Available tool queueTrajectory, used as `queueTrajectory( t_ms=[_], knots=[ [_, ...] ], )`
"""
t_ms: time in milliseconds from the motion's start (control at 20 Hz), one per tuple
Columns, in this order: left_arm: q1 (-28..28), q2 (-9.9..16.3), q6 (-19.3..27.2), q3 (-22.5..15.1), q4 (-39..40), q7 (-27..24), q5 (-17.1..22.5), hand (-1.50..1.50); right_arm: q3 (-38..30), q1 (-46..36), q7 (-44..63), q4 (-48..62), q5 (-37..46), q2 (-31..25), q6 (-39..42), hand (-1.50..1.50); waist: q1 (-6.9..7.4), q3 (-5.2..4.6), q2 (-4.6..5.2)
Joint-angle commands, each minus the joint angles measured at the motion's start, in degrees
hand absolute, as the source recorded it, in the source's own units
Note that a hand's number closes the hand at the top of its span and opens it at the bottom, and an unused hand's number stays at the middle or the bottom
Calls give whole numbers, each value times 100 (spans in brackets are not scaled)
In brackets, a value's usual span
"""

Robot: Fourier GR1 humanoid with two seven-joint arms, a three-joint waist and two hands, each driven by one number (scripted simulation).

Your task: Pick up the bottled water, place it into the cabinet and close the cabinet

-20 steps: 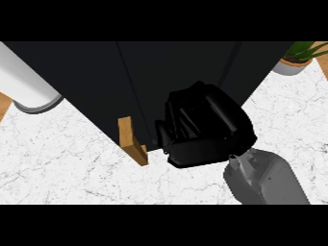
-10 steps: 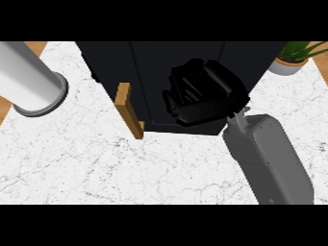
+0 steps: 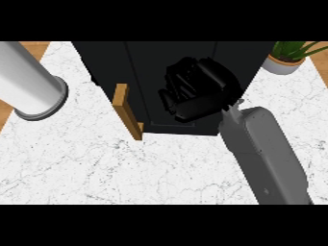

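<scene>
At frame centre, our right hand (image 3: 198, 93) hovers over the dark cabinet (image 3: 152, 72), fingers curled; whether they grip anything we cannot tell. We see no bottle. The door (image 3: 127, 111) looks shut, so closing seems done.

No legible text or labels, seemingly.

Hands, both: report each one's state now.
Left hand: not in view.
Right hand: over the black cabinet; fingers cannot be told.
</scene>
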Motion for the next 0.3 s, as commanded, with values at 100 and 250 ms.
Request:
queueTrajectory(
  t_ms=[100, 250],
  knots=[
    [43, -50, -241, 44, 79, 134, 41, -150, -372, -1002, 123, 992, -197, 226, -176, 150, 246, -125, 214],
    [-218, 102, -204, 129, 225, 154, 171, -150, -130, -1151, -11, 994, -226, 230, -515, 150, 273, -130, 231]
  ],
)
